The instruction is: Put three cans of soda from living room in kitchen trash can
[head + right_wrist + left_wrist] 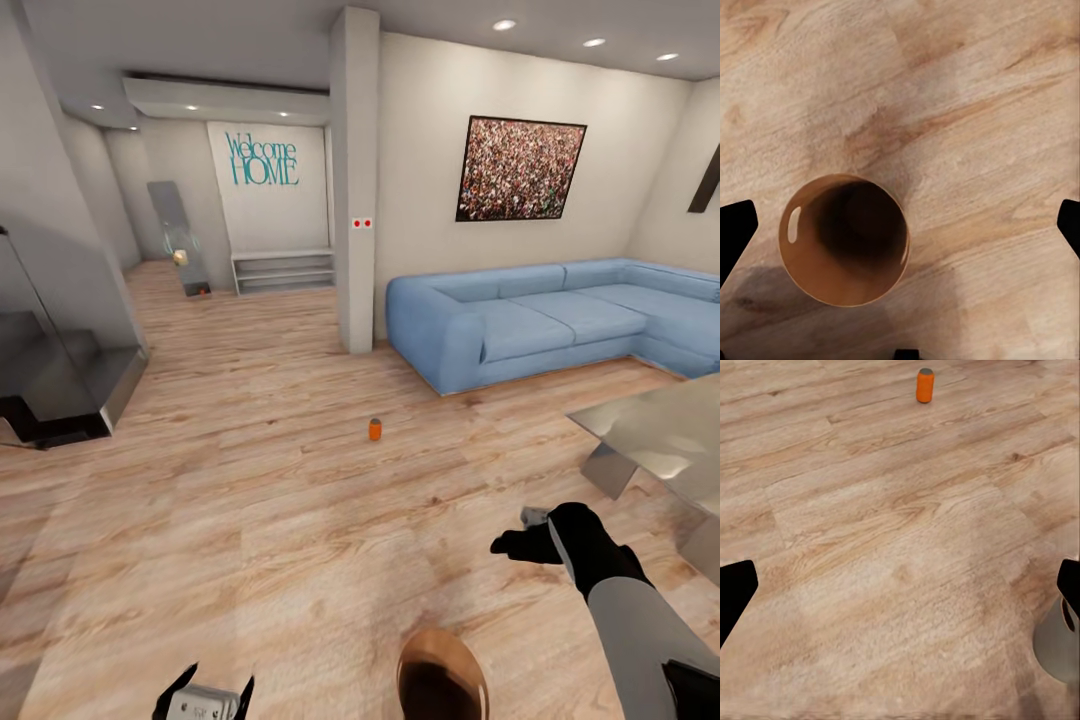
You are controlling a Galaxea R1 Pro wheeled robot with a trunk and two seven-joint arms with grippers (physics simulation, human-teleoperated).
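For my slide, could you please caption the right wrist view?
Open fingers above the tash can, its brown inside empty, on wood floor.

1. A blue corner sofa [560,320] stands against the right wall.
2. A framed crowd picture [520,168] hangs above it.
3. Teal "Welcome HOME" lettering [264,160] marks the far wall, over a low white shelf [283,271].
4. A glossy grey table [665,435] sits at right.

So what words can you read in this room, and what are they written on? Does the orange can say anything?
"Welcome HOME": teal letters on the white wall panel at the end of the hallway.
Orange soda can on the floor: too small to read any label.
Two red squares on the pillar: no writing to make out.
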